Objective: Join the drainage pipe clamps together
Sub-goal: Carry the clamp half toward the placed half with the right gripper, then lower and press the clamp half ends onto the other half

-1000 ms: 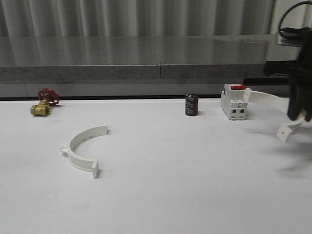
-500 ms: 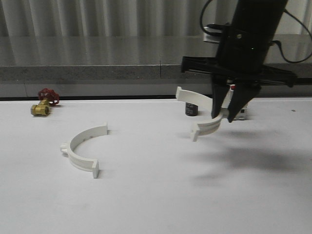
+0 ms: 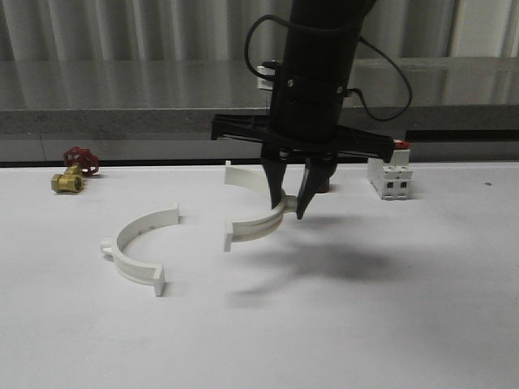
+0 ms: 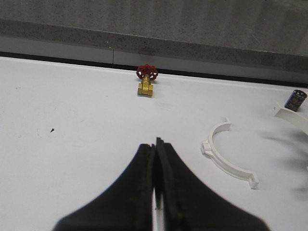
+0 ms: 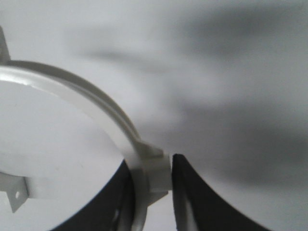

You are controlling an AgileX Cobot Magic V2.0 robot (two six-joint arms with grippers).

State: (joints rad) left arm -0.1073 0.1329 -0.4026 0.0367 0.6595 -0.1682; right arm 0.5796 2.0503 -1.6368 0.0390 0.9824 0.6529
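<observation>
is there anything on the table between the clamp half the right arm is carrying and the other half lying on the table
Nothing visible. The right gripper holds the carried clamp half above the table, and only bare white surface lies between it and the resting clamp half. The brass valve and breaker sit off that path.

The right arm (image 3: 318, 73) is matte black, a thick round column ending in a wide flat crossbar. From the bar hang two tapering black fingers (image 3: 273, 182), pointed at the tips, forming the right gripper (image 3: 289, 207). Thin black cables loop along the column at 10 and 2 o'clock, beside a small white label. The left gripper (image 4: 157, 211) has two broad black fingers with curved outer edges.
</observation>
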